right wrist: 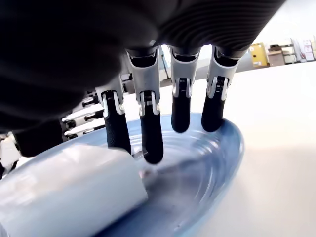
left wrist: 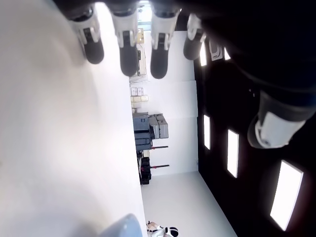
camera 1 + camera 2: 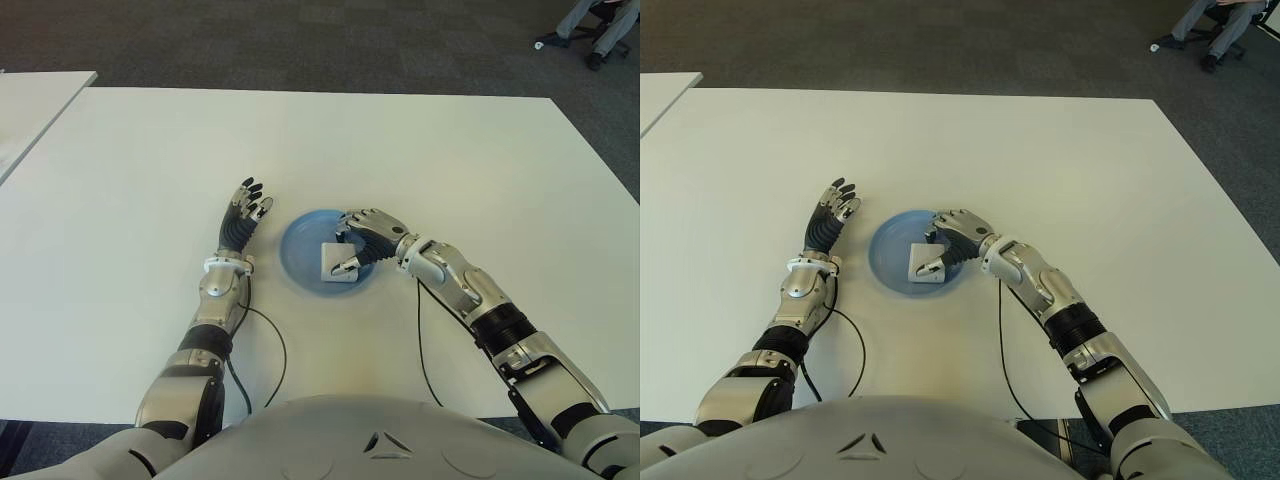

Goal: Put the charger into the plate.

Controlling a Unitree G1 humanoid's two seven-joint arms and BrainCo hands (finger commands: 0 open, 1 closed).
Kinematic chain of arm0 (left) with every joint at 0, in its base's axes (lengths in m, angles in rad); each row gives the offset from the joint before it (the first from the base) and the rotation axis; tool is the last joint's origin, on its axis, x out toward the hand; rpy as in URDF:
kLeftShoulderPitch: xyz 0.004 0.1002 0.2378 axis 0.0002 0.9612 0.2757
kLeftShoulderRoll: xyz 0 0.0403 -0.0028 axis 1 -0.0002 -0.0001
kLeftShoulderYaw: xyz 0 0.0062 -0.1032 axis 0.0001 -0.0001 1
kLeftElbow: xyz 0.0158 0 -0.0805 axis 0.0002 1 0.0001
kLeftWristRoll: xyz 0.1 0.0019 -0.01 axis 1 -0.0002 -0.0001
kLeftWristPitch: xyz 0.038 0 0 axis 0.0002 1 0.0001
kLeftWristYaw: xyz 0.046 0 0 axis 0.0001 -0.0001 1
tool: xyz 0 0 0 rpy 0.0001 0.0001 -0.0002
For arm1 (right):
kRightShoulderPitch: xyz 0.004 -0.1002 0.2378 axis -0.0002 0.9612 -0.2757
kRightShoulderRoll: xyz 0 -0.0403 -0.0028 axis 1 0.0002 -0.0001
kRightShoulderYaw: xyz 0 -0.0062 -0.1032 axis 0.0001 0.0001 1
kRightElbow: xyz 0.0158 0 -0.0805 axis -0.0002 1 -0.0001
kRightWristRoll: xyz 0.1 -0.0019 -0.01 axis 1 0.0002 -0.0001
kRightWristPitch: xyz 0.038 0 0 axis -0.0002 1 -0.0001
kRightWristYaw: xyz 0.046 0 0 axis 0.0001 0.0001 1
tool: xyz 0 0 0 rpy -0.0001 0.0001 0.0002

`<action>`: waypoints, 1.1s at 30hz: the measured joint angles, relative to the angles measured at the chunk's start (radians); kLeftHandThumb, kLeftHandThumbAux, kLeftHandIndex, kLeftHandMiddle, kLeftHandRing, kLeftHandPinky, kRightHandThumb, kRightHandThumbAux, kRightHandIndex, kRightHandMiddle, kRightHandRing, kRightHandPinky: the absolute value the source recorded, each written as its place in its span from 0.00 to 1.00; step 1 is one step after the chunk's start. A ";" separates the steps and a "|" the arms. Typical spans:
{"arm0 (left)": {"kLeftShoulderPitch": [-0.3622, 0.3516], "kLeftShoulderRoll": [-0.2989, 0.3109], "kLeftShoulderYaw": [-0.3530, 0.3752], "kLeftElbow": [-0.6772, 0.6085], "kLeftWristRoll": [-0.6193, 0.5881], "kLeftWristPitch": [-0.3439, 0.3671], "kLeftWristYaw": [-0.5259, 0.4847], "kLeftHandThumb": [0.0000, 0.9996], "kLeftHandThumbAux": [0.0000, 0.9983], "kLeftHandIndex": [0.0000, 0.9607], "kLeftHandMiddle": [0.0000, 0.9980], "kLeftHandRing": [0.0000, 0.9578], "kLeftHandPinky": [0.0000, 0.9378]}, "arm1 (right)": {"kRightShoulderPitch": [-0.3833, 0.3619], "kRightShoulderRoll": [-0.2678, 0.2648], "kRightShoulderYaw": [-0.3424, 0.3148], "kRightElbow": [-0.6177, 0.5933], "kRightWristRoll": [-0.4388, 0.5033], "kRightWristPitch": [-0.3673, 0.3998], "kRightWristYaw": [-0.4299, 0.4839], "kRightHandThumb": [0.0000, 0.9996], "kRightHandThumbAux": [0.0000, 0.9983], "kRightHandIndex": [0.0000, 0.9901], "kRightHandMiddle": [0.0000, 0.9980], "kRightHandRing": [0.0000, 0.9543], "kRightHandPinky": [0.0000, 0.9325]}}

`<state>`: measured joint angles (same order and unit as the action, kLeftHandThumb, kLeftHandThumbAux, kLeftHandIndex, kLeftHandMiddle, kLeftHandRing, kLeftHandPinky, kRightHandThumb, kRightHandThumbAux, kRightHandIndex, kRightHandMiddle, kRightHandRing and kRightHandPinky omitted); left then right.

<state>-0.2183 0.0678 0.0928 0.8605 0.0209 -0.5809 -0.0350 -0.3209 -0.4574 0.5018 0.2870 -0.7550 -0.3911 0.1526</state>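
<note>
Charger (image 3: 336,262) sits in the blue plate (image 3: 298,246) under my right robot hand (image 3: 365,238), fingers loosely apart around it; my left robot hand (image 3: 243,218) is open beside the plate.

One blue plate (image 3: 300,262) sits on one white bench (image 3: 400,150), and one white charger (image 3: 336,262) lies in it. Two hands show: the left (image 3: 245,215) and the right (image 3: 365,238). A second bench (image 3: 35,105) stands far left. One seated person (image 3: 600,25) is partly visible.
</note>
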 measured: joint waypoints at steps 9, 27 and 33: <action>-0.001 0.004 -0.003 0.000 -0.001 0.000 -0.007 0.00 0.51 0.05 0.15 0.13 0.10 | -0.001 -0.002 -0.002 0.000 0.014 -0.021 0.021 0.27 0.09 0.00 0.00 0.00 0.00; 0.000 0.010 -0.016 -0.001 -0.004 0.002 -0.030 0.00 0.52 0.05 0.16 0.14 0.12 | 0.000 -0.007 -0.017 0.000 0.027 -0.037 0.015 0.27 0.09 0.00 0.00 0.00 0.00; 0.001 0.010 -0.019 0.000 -0.006 -0.001 -0.030 0.00 0.52 0.06 0.16 0.14 0.11 | 0.002 -0.005 -0.021 0.000 0.023 -0.037 -0.018 0.26 0.09 0.00 0.00 0.00 0.00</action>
<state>-0.2176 0.0778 0.0740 0.8604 0.0149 -0.5821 -0.0648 -0.3189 -0.4628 0.4804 0.2871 -0.7319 -0.4283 0.1344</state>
